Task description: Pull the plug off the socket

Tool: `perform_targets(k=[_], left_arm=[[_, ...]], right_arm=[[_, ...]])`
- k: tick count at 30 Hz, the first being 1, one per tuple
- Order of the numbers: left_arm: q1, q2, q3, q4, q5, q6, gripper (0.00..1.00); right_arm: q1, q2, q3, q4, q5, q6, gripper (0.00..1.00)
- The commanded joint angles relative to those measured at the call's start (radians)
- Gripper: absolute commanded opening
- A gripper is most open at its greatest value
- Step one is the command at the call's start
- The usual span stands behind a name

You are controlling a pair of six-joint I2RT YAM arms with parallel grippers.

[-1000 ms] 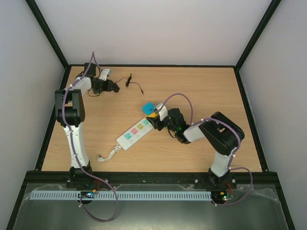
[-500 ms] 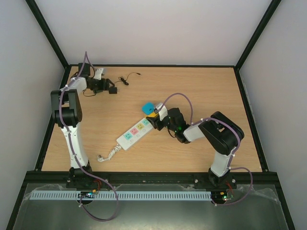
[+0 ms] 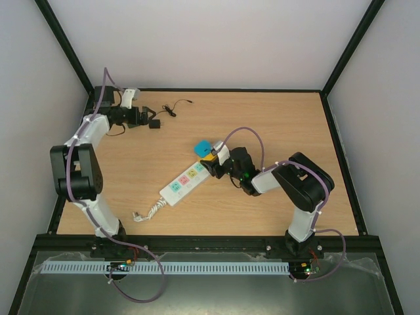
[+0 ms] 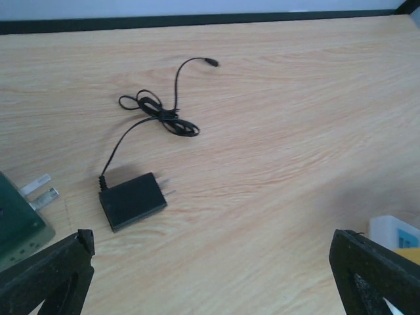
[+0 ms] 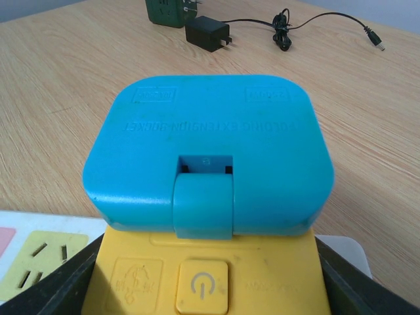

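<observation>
The socket (image 3: pixel 184 180) is a white strip lying slantwise mid-table, with a yellow switch end (image 5: pixel 282 275) and a blue flap (image 5: pixel 210 125). My right gripper (image 3: pixel 214 167) is shut on that yellow end, one dark finger (image 5: pixel 56 292) on each side. The plug (image 4: pixel 132 200), a black adapter with two prongs and a thin tangled cord (image 4: pixel 161 111), lies loose on the table at the far left (image 3: pixel 155 124), away from the socket. My left gripper (image 4: pixel 210 282) hovers just to the left of it, open with nothing between its fingers (image 4: pixel 46 275).
A dark green adapter (image 4: pixel 18 220) with two metal prongs lies beside the black plug, and appears at the top of the right wrist view (image 5: pixel 167 12). The strip's short coiled cord (image 3: pixel 147 211) trails toward the near left. A black frame (image 3: pixel 72 164) borders the table.
My left gripper opened and let go of the black plug, which now rests on the table; the left arm pulled back toward the far-left corner. The right arm and socket stayed still.
</observation>
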Motion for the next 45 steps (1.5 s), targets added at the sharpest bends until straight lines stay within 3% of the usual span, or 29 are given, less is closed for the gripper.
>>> perform_targets(k=[1, 9, 15, 23, 34, 45], left_arm=[[0.005, -0.135, -0.099, 0.022, 0.04, 0.014, 1.0], [0.002, -0.337, -0.248, -0.021, -0.004, -0.035, 1.0], [-0.014, -0.463, -0.318, -0.086, 0.019, -0.051, 1.0], [-0.098, -0.427, -0.319, -0.357, 0.203, 0.034, 1.0], [-0.291, -0.445, -0.448, -0.217, 0.149, -0.111, 1.0], [-0.328, -0.314, -0.415, -0.189, 0.153, -0.164, 0.89]], right_arm=[[0.0, 0.047, -0.043, -0.15, -0.047, -0.033, 0.28], [0.027, 0.043, -0.036, -0.143, -0.064, -0.032, 0.28], [0.116, 0.054, -0.006, -0.143, 0.0, -0.024, 0.28], [0.167, 0.076, 0.057, -0.157, 0.044, 0.001, 0.28], [0.171, 0.077, 0.031, -0.116, 0.059, -0.036, 0.28], [0.171, 0.066, 0.025, -0.105, 0.07, -0.044, 0.28]])
